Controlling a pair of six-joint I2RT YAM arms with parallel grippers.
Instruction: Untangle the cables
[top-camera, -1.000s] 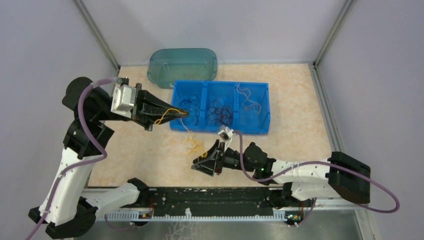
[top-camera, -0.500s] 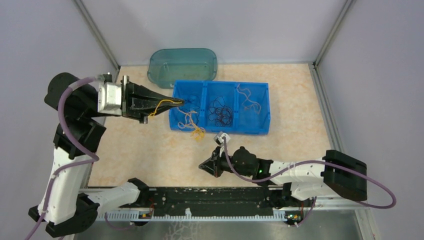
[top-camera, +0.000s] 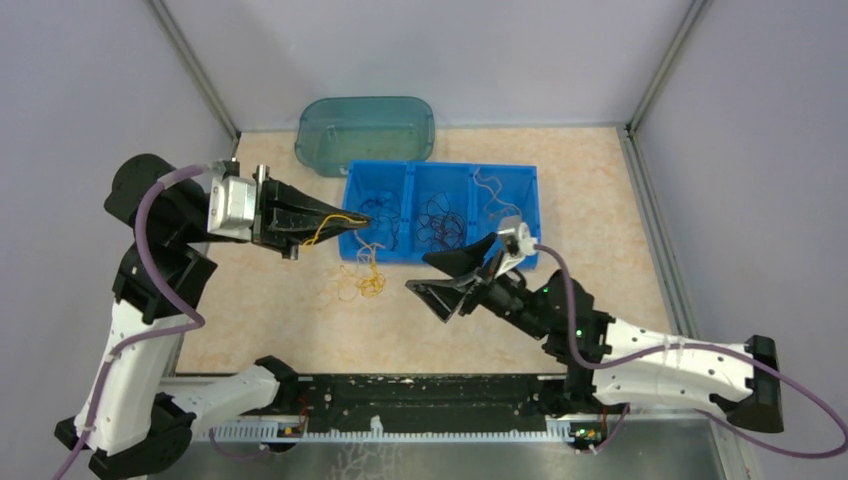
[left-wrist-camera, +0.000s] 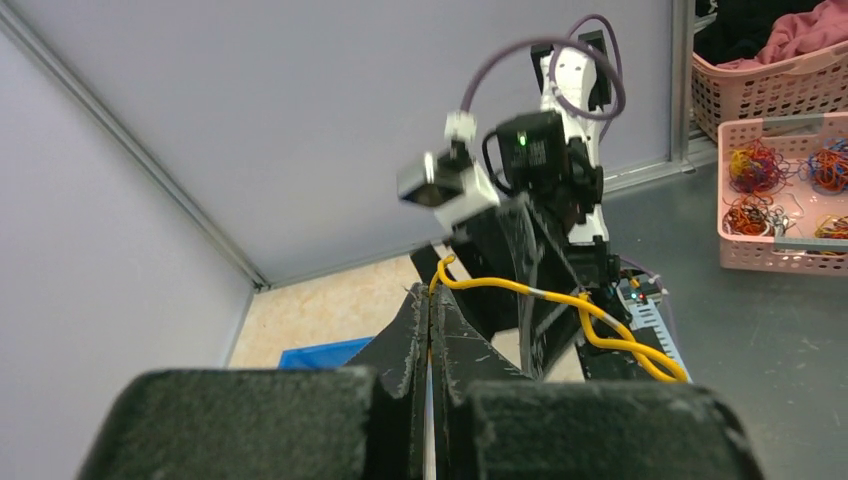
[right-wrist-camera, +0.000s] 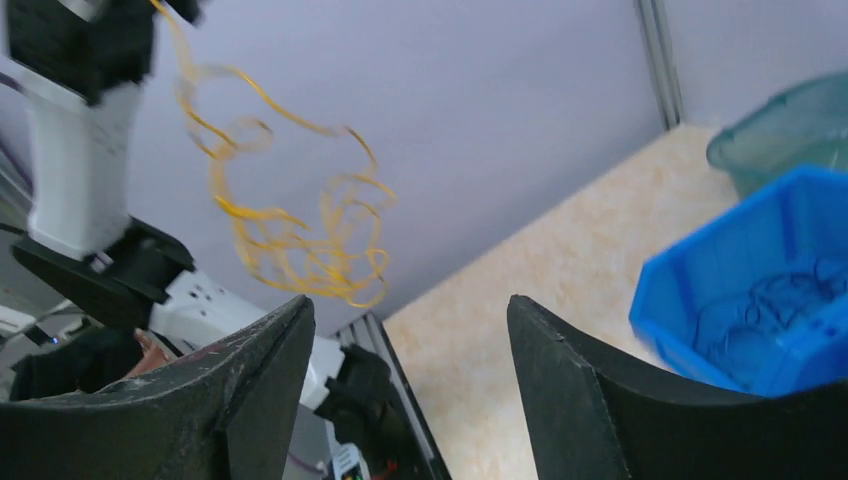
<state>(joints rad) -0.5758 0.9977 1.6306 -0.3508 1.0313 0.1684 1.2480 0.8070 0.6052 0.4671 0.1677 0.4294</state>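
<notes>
Swinging up from the near edge of the table (top-camera: 610, 220), the right gripper (top-camera: 417, 274) arrived with its fingers spread wide beside the yellow-orange cable tangle (top-camera: 366, 279), which dangled from the clenched left gripper (top-camera: 358, 217) just in front of the blue tray (top-camera: 440, 166). Light and limp, the tangle hung with its long axis downward and its loops bunched at the bottom. A loose lower loop looked the likeliest place to pinch.

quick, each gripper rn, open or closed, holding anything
Left gripper: closed, pinching the yellow cable.
Right gripper: open, holding nothing.
</notes>
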